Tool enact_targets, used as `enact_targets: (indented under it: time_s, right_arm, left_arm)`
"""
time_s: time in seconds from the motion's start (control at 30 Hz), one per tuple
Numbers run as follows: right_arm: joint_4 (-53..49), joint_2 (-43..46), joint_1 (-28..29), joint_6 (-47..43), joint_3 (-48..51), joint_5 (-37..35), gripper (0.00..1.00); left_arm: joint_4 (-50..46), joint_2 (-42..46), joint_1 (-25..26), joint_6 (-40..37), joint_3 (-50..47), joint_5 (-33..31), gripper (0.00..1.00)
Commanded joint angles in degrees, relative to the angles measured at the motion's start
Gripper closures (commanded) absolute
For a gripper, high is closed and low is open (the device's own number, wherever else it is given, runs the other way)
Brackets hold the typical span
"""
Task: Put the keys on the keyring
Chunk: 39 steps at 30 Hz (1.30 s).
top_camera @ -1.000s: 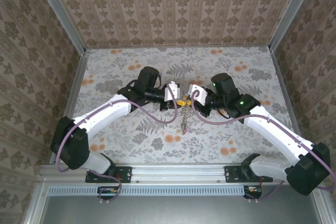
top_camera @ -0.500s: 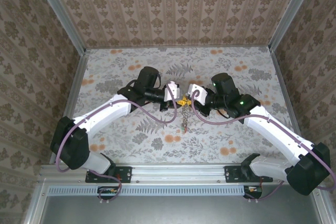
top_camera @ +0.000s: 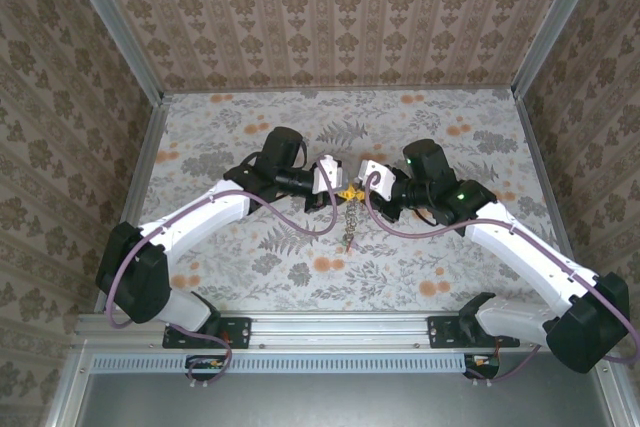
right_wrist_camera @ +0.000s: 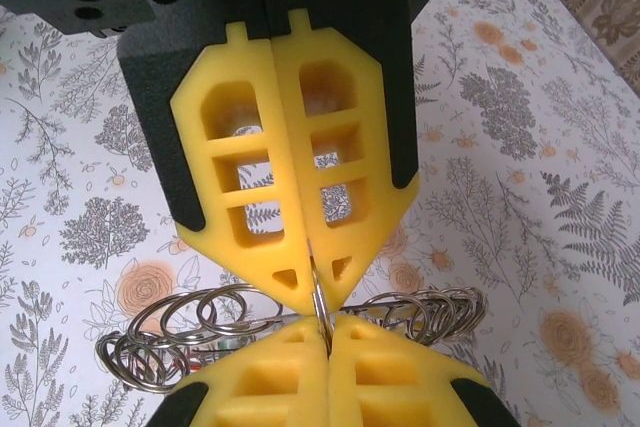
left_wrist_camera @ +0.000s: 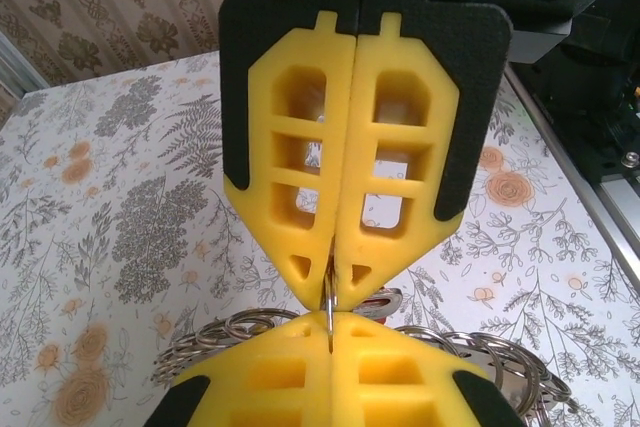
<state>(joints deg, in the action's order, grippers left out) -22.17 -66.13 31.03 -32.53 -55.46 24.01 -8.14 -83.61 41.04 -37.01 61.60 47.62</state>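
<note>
A silvery loop of linked metal rings point(right_wrist_camera: 165, 342) is pinched, tip to tip, by left yellow fingers point(left_wrist_camera: 360, 147) and right yellow fingers point(right_wrist_camera: 288, 137).

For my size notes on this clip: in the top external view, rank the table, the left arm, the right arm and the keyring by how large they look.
1. table
2. left arm and right arm: they look alike, so not ranked
3. keyring, by far the smallest

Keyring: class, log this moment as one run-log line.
left claw: shut on keyring | right claw: shut on keyring | claws: tip to tip | keyring: loops bunched beneath the tips
</note>
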Motion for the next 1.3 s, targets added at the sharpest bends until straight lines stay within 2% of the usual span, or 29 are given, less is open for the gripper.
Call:
enact_targets:
  time_s: [0.0,0.17,0.43,0.6,0.67,0.73,0.87,1.17,1.27]
  right_arm:
    - [5.29,1.79,-1.72,2.44,1.77,3.66,0.95]
    - [9.02,2.32,-4.56,4.84,3.72,10.96,0.87]
    - [13.0,1.53,-6.67,6.17,5.92,13.41,0.87]
    - [13.03,1.44,-7.01,5.98,5.98,13.22,0.99]
    - [10.69,1.27,-6.94,5.38,4.63,12.62,1.0]
    - [8.5,1.18,-6.73,4.66,3.39,11.72,1.0]
    - [5.49,1.35,-5.71,2.66,1.93,9.71,1.0]
    - [3.33,1.04,-4.14,2.32,-0.02,7.73,1.0]
    - [2.45,0.96,-3.63,1.91,-0.45,6.71,1.0]
  left_arm:
    - [6.24,1.58,-0.29,3.76,-0.81,6.7,1.0]
    - [14.84,1.9,-1.49,9.5,-3.9,11.94,1.0]
    - [23.01,1.38,-2.35,14.52,-6.09,16.25,1.0]
    - [24.39,1.44,-2.83,15.53,-6.67,16.71,1.0]
    - [20.08,1.52,-2.77,13.18,-5.67,14.85,1.0]
    - [12.52,1.74,-2.55,8.52,-3.76,12.36,0.88]
    - [3.14,1.57,-1.84,2.23,-1.07,6.1,0.83]
    - [-4.08,-0.4,0.87,-2.55,3.35,0.31,0.78]
    - [-4.69,-0.93,1.48,-2.98,3.98,-0.46,0.8]
